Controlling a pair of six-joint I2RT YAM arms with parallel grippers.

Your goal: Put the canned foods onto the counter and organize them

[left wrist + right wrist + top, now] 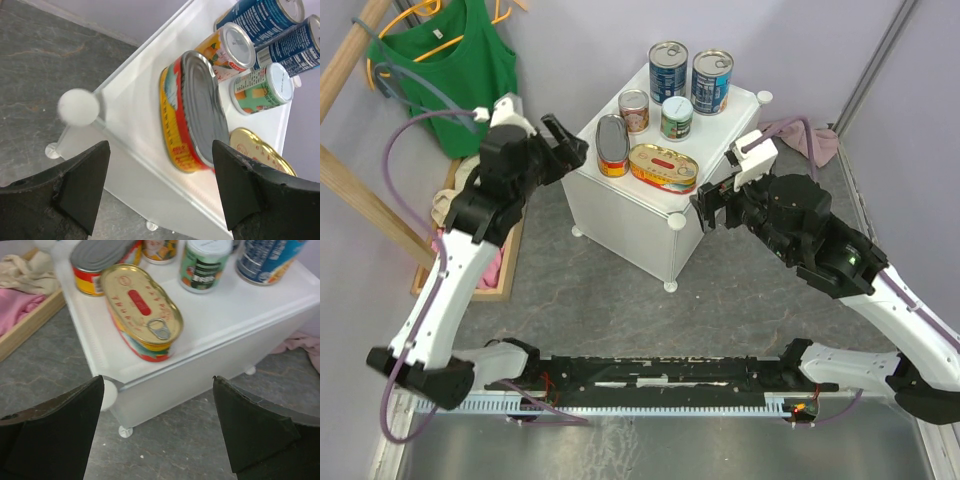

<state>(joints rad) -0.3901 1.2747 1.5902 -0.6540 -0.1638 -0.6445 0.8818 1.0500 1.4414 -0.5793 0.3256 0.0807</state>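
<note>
Six cans on the white counter: two tall blue, two small round, two oval red-yellow tins. The left gripper and right gripper gape wide, empty.

Ahead of your left claw, the oval tin has a dull grey metal lid. Past your right claw, the gold-lidded tin gleams on the smooth white plastic counter.
</note>
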